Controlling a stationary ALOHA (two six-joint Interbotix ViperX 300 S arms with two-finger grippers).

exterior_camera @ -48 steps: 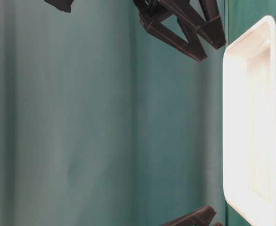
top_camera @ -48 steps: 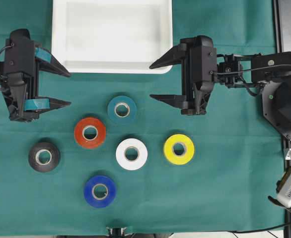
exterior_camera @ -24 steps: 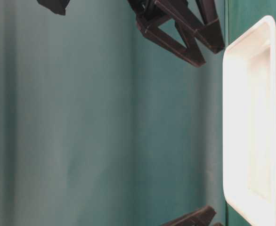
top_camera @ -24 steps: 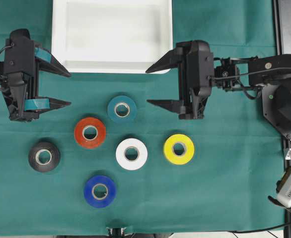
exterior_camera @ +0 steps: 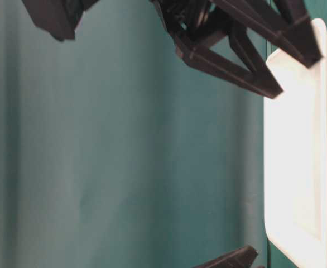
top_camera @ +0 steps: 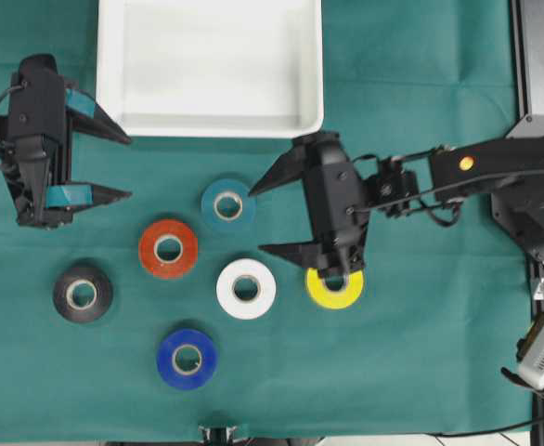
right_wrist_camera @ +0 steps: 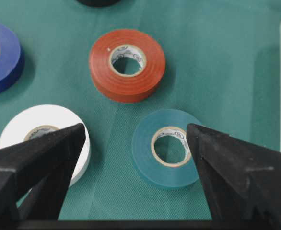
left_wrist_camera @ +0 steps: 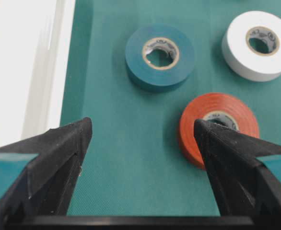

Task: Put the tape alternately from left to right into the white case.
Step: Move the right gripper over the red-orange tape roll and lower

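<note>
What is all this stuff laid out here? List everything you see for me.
Glossy electrical tape rolls: six, all flat on the cloth: teal, red, white, black, blue, yellow partly under the right gripper.
Shallow white plastic case: one, top centre, nothing inside.
Green cloth: one, covering the table.
Left gripper: black, left side, open, holding nothing.
Right gripper: black, centre, open, holding nothing.
</note>
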